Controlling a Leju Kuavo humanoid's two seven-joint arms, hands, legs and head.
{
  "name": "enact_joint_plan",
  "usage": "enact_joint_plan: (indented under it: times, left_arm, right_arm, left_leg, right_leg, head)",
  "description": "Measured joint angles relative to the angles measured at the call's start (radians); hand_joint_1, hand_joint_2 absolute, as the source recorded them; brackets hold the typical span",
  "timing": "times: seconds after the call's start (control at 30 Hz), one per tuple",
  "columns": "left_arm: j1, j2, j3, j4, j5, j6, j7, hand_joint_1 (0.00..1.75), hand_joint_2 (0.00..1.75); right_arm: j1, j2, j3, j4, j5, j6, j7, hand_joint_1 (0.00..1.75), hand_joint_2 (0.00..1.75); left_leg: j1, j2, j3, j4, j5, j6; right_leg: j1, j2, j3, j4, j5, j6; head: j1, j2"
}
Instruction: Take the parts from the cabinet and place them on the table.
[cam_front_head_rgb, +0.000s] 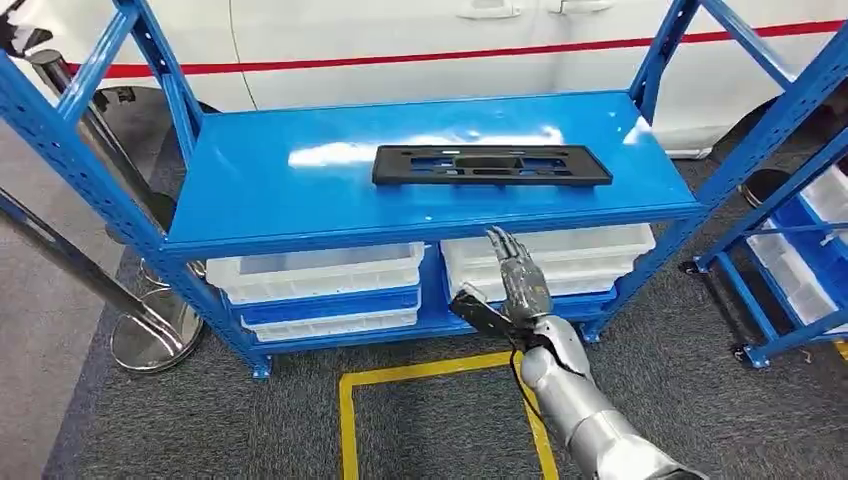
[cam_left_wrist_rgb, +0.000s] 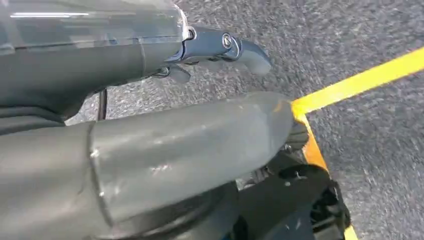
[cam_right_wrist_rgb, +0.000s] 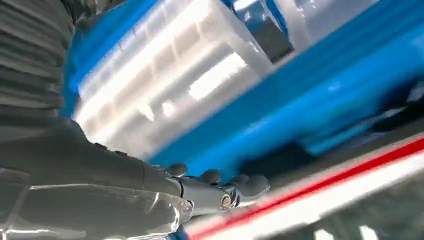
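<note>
A white vehicle body (cam_front_head_rgb: 400, 40) with a red stripe stands behind everything in the head view. In front of it is the blue metal cabinet (cam_front_head_rgb: 250, 180), an open rack with perforated uprights and a glossy top shelf. A second blue rack (cam_front_head_rgb: 800, 250) stands off to the right, carrying pale bins of its own. Grey carpet (cam_front_head_rgb: 100, 430) covers the floor, with a yellow tape outline (cam_front_head_rgb: 420, 372) marked on it in front of the cabinet, and a chrome stanchion base (cam_front_head_rgb: 155, 340) sits near the cabinet's left leg.

Under the top shelf, translucent white bins are stacked on the lower shelf: one stack on the left (cam_front_head_rgb: 315, 270) and one on the right (cam_front_head_rgb: 550, 255). What they hold, if anything, cannot be made out through their walls.

The part (cam_front_head_rgb: 492, 165), a long black flat plastic panel with cut-outs, lies flat on the top shelf, toward its middle and right, touching nothing else.

The right robot hand (cam_front_head_rgb: 515, 290) is raised in front of the right bin stack, just below the shelf edge, fingers extended and spread, thumb out to the side, holding nothing. The right wrist view shows the same fingers (cam_right_wrist_rgb: 220, 192) loose before a blurred white bin and blue shelf edge.

The left robot hand (cam_left_wrist_rgb: 165, 145) hangs over the carpet and yellow tape; its fingers are apart and it grips nothing.
</note>
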Motion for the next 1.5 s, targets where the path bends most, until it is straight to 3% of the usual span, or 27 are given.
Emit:
enact_joint_plan:
  times: [0.07, 0.1, 0.13, 0.17, 0.2, 0.27, 0.33, 0.4, 0.5, 0.6, 0.63, 0.67, 0.7, 0.77, 0.83, 0.93, 1.0, 1.03, 1.1, 1.13, 1.17, 1.2, 1.23, 1.3, 1.33, 1.43, 1.5]
  left_arm:
    - [-0.004, 0.0, 0.001, 0.0, -0.008, -0.005, 0.003, 0.0, 0.0]
    - [-0.005, 0.0, 0.001, 0.0, -0.01, -0.007, 0.006, 0.0, 0.0]
    - [-0.005, 0.0, 0.001, 0.0, -0.013, -0.009, 0.008, 0.0, 0.0]
    - [-0.006, 0.0, 0.001, 0.0, -0.018, -0.01, 0.009, 0.0, 0.0]
    - [-0.007, 0.0, 0.001, 0.0, -0.021, -0.011, 0.009, 0.0, 0.0]
    - [-0.007, -0.002, 0.001, 0.0, -0.028, -0.016, 0.011, 0.0, 0.0]
    - [-0.011, -0.004, 0.001, 0.0, -0.033, -0.02, 0.012, 0.0, 0.0]
    - [-0.013, -0.004, 0.001, 0.0, -0.042, -0.024, 0.016, 0.0, 0.0]
    - [-0.014, -0.004, 0.001, -0.001, -0.053, -0.027, 0.019, 0.0, 0.0]
    - [-0.015, -0.005, 0.001, -0.001, -0.069, -0.031, 0.021, 0.0, 0.0]
    - [-0.014, -0.006, 0.001, 0.0, -0.075, -0.034, 0.02, 0.0, 0.0]
    - [-0.014, -0.007, 0.0, 0.0, -0.082, -0.035, 0.02, 0.0, 0.0]
    - [-0.015, -0.007, -0.002, 0.0, -0.085, -0.037, 0.018, 0.0, 0.0]
    - [-0.018, -0.007, -0.009, -0.001, -0.102, -0.041, 0.014, 0.0, 0.0]
    - [-0.021, -0.009, -0.012, -0.001, -0.114, -0.044, 0.008, 0.0, 0.0]
    - [-0.022, -0.01, -0.013, -0.001, -0.121, -0.047, 0.003, 0.0, 0.0]
    - [-0.022, -0.011, -0.013, -0.001, -0.125, -0.049, -0.001, 0.0, 0.0]
    - [-0.024, -0.011, -0.013, -0.001, -0.127, -0.05, -0.002, 0.0, 0.0]
    - [-0.026, -0.011, -0.013, -0.001, -0.13, -0.053, -0.006, 0.0, 0.0]
    - [-0.026, -0.011, -0.013, -0.001, -0.13, -0.054, -0.006, 0.0, 0.0]
    - [-0.025, -0.011, -0.013, -0.001, -0.13, -0.054, -0.006, 0.0, 0.0]
    - [-0.025, -0.011, -0.013, -0.001, -0.129, -0.054, -0.007, 0.0, 0.0]
    - [-0.024, -0.011, -0.013, -0.001, -0.129, -0.054, -0.007, 0.0, 0.0]
    - [-0.024, -0.013, -0.013, -0.001, -0.13, -0.056, -0.009, 0.0, 0.0]
    - [-0.024, -0.016, -0.013, -0.001, -0.13, -0.058, -0.009, 0.0, 0.0]
    - [-0.025, -0.018, -0.013, -0.001, -0.132, -0.058, -0.009, 0.0, 0.0]
    - [-0.026, -0.018, -0.013, -0.003, -0.135, -0.058, -0.009, 0.0, 0.0]
  right_arm:
    - [-0.002, 0.0, 0.014, -0.024, 0.063, -0.021, 0.021, 0.0, 1.75]
    - [-0.002, 0.0, 0.024, -0.036, 0.1, -0.031, 0.035, 0.0, 1.75]
    - [-0.001, 0.0, 0.031, -0.046, 0.129, -0.038, 0.044, 0.0, 1.75]
    - [-0.001, 0.0, 0.041, -0.061, 0.167, -0.047, 0.056, 0.0, 1.75]
    - [-0.001, 0.0, 0.049, -0.074, 0.195, -0.056, 0.066, 0.0, 1.75]
    - [-0.005, -0.002, 0.063, -0.107, 0.261, -0.076, 0.089, 0.0, 1.75]
    - [-0.013, -0.002, 0.083, -0.136, 0.327, -0.095, 0.11, 0.0, 1.75]
    - [-0.01, -0.003, 0.096, -0.176, 0.395, -0.111, 0.131, 0.0, 1.75]
    - [-0.008, -0.004, 0.108, -0.234, 0.477, -0.127, 0.152, 0.0, 1.75]
    - [0.014, -0.004, 0.108, -0.284, 0.534, -0.14, 0.162, 0.0, 1.75]
    - [0.024, -0.004, 0.108, -0.302, 0.56, -0.143, 0.167, 0.0, 1.75]
    - [0.034, -0.004, 0.108, -0.312, 0.582, -0.146, 0.173, 0.0, 1.75]
    - [0.045, -0.004, 0.109, -0.322, 0.603, -0.149, 0.181, 0.0, 1.75]
    - [0.06, -0.009, 0.118, -0.349, 0.656, -0.154, 0.219, 0.0, 1.75]
    - [0.061, -0.026, 0.151, -0.363, 0.702, -0.159, 0.274, 0.0, 1.75]
    - [0.062, -0.042, 0.196, -0.354, 0.723, -0.161, 0.362, 0.0, 1.75]
    - [0.062, -0.046, 0.21, -0.338, 0.724, -0.163, 0.412, 0.0, 1.75]
    - [0.061, -0.048, 0.216, -0.333, 0.725, -0.164, 0.431, 0.0, 1.75]
    - [0.061, -0.051, 0.229, -0.317, 0.725, -0.165, 0.463, 0.0, 1.75]
    - [0.062, -0.051, 0.23, -0.304, 0.723, -0.165, 0.467, 0.0, 1.75]
    - [0.064, -0.051, 0.231, -0.291, 0.721, -0.165, 0.466, 0.0, 1.75]
    - [0.064, -0.052, 0.23, -0.278, 0.717, -0.165, 0.463, 0.0, 1.75]
    - [0.063, -0.051, 0.23, -0.267, 0.706, -0.164, 0.456, 0.0, 1.75]
    - [0.061, -0.049, 0.219, -0.244, 0.674, -0.158, 0.437, 0.0, 1.75]
    - [0.057, -0.048, 0.212, -0.234, 0.665, -0.151, 0.434, 0.0, 1.75]
    - [0.048, -0.042, 0.19, -0.191, 0.648, -0.121, 0.422, 0.0, 1.75]
    - [0.047, -0.04, 0.175, -0.161, 0.645, -0.113, 0.417, 0.0, 1.75]
  left_leg:
    - [-0.003, 0.001, -0.001, 0.0, 0.0, 0.006]
    - [-0.005, 0.001, -0.002, 0.0, -0.001, 0.008]
    - [-0.006, 0.001, -0.001, 0.0, -0.001, 0.008]
    - [-0.007, 0.0, 0.0, 0.0, -0.002, 0.008]
    - [-0.008, -0.001, 0.001, 0.001, -0.002, 0.008]
    - [-0.009, -0.001, 0.006, 0.001, -0.005, 0.005]
    - [-0.016, -0.001, 0.0, 0.006, -0.007, -0.002]
    - [-0.013, 0.0, 0.001, -0.001, -0.005, -0.012]
    - [-0.012, 0.001, -0.01, 0.028, -0.033, -0.027]
    - [-0.008, 0.001, -0.108, 0.239, -0.134, -0.038]
    - [-0.007, 0.001, -0.137, 0.296, -0.147, -0.041]
    - [-0.004, 0.001, -0.142, 0.3, -0.133, -0.043]
    - [-0.002, 0.002, -0.124, 0.258, -0.097, -0.044]
    - [0.001, 0.002, -0.047, 0.096, -0.005, -0.043]
    - [-0.005, -0.001, -0.009, 0.011, -0.01, -0.037]
    - [-0.01, -0.002, -0.014, 0.016, -0.008, -0.018]
    - [-0.003, -0.001, -0.009, 0.004, 0.001, -0.003]
    - [-0.004, -0.001, -0.009, 0.003, 0.002, 0.002]
    - [-0.006, 0.0, -0.01, 0.004, 0.002, 0.006]
    - [-0.008, 0.0, -0.01, 0.004, 0.001, 0.007]
    - [-0.009, 0.0, -0.01, 0.004, 0.001, 0.007]
    - [-0.009, -0.001, -0.009, 0.004, 0.001, 0.007]
    - [-0.01, -0.002, -0.008, 0.004, 0.001, 0.007]
    - [-0.011, -0.003, -0.005, 0.004, -0.001, 0.005]
    - [-0.016, -0.003, -0.008, 0.006, -0.003, 0.001]
    - [-0.013, -0.002, -0.008, 0.002, 0.0, -0.012]
    - [-0.012, -0.002, -0.012, 0.012, -0.012, -0.023]
  right_leg:
    - [0.002, 0.001, -0.07, 0.147, -0.072, 0.003]
    - [0.002, 0.0, -0.108, 0.223, -0.096, 0.003]
    - [0.002, 0.0, -0.124, 0.251, -0.096, 0.003]
    - [0.002, 0.0, -0.12, 0.234, -0.07, 0.001]
    - [0.003, 0.0, -0.095, 0.178, -0.03, -0.004]
    - [0.008, 0.0, -0.01, 0.0, 0.062, -0.019]
    - [0.016, 0.0, 0.008, -0.056, 0.053, -0.023]
    - [0.019, 0.003, 0.005, -0.052, 0.053, -0.026]
    - [0.009, 0.003, 0.016, -0.072, 0.062, -0.041]
    - [0.01, -0.001, 0.017, -0.072, 0.06, -0.048]
    - [0.011, -0.001, 0.017, -0.071, 0.06, -0.049]
    - [0.011, -0.001, 0.017, -0.069, 0.059, -0.049]
    - [0.011, 0.0, 0.017, -0.067, 0.057, -0.048]
    - [0.008, 0.004, 0.019, -0.057, 0.05, -0.042]
    - [0.014, 0.007, 0.011, -0.044, 0.043, -0.031]
    - [0.012, 0.006, 0.011, -0.053, 0.049, -0.016]
    - [0.008, 0.005, 0.008, -0.039, 0.035, -0.006]
    - [0.008, 0.004, -0.01, -0.001, 0.006, -0.003]
    - [0.007, 0.004, -0.082, 0.15, -0.068, 0.001]
    - [0.007, 0.004, -0.119, 0.222, -0.091, 0.002]
    - [0.007, 0.004, -0.137, 0.253, -0.091, 0.001]
    - [0.008, 0.004, -0.132, 0.239, -0.069, -0.001]
    - [0.008, 0.004, -0.104, 0.178, -0.027, -0.006]
    - [0.011, 0.004, -0.015, -0.001, 0.058, -0.019]
    - [0.017, 0.004, 0.004, -0.044, 0.05, -0.023]
    - [0.023, 0.003, 0.004, -0.052, 0.051, -0.027]
    - [0.011, 0.0, 0.012, -0.069, 0.061, -0.041]
  head:
    - [0.0, 0.0]
    - [0.0, 0.0]
    - [-0.001, 0.0]
    - [0.0, 0.0]
    - [0.0, 0.0]
    - [0.0, 0.0]
    - [-0.001, 0.0]
    - [-0.001, 0.0]
    - [-0.001, 0.0]
    - [-0.002, 0.0]
    - [-0.002, 0.0]
    - [-0.002, 0.0]
    - [-0.002, 0.0]
    - [-0.002, 0.0]
    - [-0.001, 0.0]
    - [-0.001, 0.0]
    - [-0.001, 0.0]
    - [0.0, 0.0]
    - [0.0, 0.0]
    - [0.0, 0.0]
    - [0.0, 0.0]
    - [0.0, 0.0]
    - [0.0, 0.0]
    - [0.0, 0.0]
    - [0.0, 0.0]
    - [-0.001, 0.0]
    - [0.0, 0.0]
